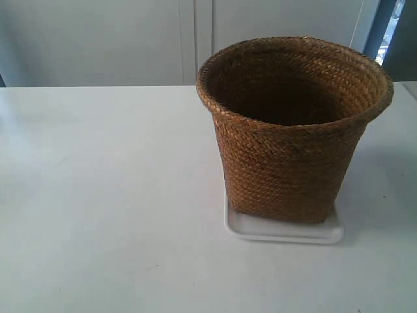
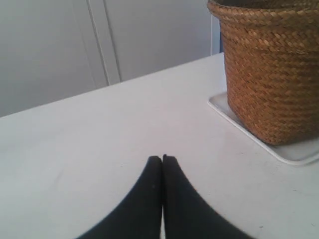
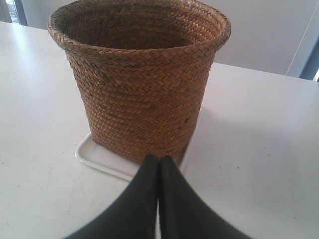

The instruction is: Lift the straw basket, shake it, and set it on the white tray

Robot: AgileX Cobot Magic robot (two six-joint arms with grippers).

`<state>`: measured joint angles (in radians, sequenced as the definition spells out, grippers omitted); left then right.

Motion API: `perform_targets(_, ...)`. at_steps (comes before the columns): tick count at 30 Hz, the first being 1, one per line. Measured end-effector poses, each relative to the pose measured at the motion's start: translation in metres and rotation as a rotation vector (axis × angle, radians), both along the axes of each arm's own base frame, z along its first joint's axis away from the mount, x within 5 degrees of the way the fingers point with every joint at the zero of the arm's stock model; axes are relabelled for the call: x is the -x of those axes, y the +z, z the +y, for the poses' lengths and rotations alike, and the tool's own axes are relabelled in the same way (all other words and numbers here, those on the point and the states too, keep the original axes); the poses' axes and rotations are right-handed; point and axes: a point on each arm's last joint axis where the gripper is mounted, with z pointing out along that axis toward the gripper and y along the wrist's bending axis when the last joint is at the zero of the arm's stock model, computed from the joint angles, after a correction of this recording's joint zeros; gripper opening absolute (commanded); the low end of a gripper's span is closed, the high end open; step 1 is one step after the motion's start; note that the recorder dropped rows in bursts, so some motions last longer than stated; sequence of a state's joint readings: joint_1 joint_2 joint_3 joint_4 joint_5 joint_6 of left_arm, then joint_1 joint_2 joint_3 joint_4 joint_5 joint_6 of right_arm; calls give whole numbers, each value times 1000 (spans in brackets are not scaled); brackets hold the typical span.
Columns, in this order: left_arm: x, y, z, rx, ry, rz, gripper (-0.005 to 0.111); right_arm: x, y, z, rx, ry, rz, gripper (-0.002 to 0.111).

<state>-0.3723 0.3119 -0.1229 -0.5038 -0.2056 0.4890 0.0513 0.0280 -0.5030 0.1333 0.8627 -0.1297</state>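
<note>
Black fingers (image 2: 144, 199) of the left end effector (image 2: 162, 158) are pressed together on nothing, low over the white table (image 2: 89, 144). The straw basket (image 2: 271, 74) is apart from them. The right end effector (image 3: 158, 158) is likewise closed and empty, its tips away from the straw basket's wall. The straw basket stands upright on the white tray (image 1: 287, 232), toward the exterior view's right.

The tan-brown woven straw basket (image 1: 290, 140), bucket-shaped with a wide round braided rim and a dark inside, stands upright on the flat glossy white rectangular tray (image 1: 285, 231). Its narrower base covers most of the tray, whose shallow rim shows around the base. The tray lies flat on the white tabletop (image 1: 111, 208).
</note>
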Motion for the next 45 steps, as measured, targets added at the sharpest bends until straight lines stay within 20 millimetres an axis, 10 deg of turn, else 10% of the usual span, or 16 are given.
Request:
perform_targets(8,12,-26,7,-20,19,-69,0,0,0,0,0,0,0,0)
perform_targets(45,25,-26,6,-157,-50,-176,0,0,0,0,0,0,0,0)
